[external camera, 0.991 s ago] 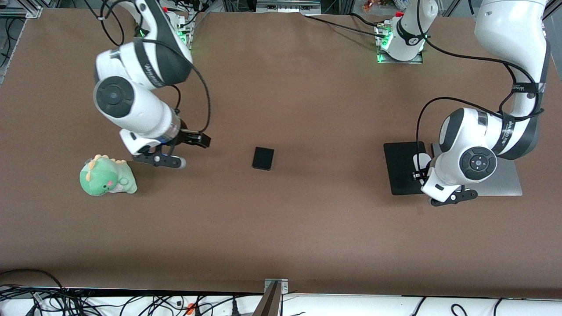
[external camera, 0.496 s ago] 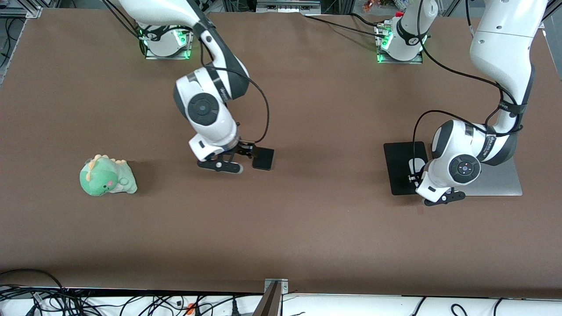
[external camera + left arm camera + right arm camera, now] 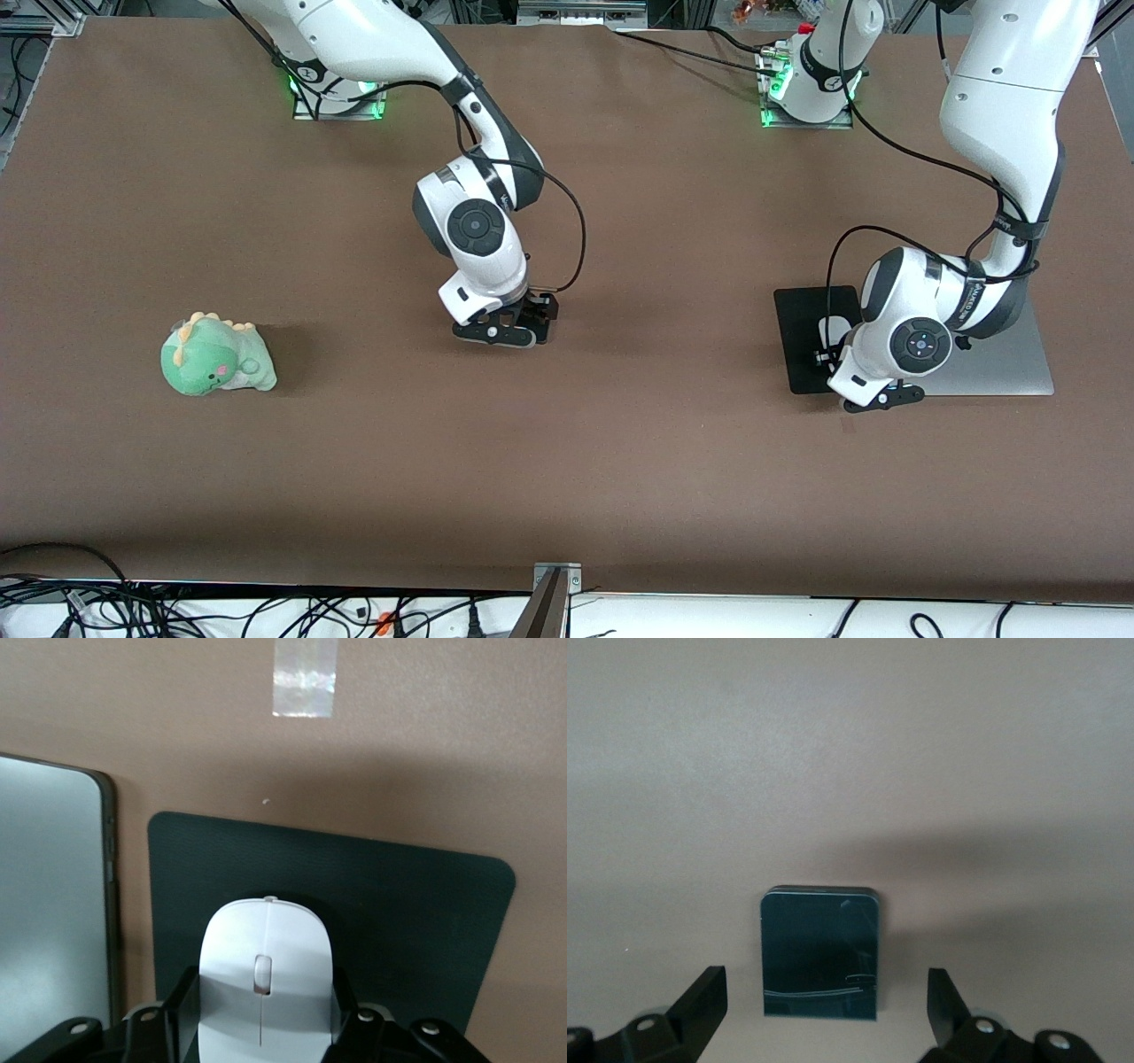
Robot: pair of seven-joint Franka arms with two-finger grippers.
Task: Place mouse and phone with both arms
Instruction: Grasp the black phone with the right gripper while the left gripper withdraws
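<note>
The mouse (image 3: 264, 979) is clamped between the left gripper's (image 3: 262, 1028) fingers over the black mat (image 3: 399, 912). The phone (image 3: 821, 952), lying mid-table, is straddled by the right gripper's (image 3: 824, 1005) spread fingers.

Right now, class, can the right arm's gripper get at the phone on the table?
Probably yes. The right gripper hangs over the phone with its jaws open wide, one on each side, and nothing lies between them and the phone.
</note>
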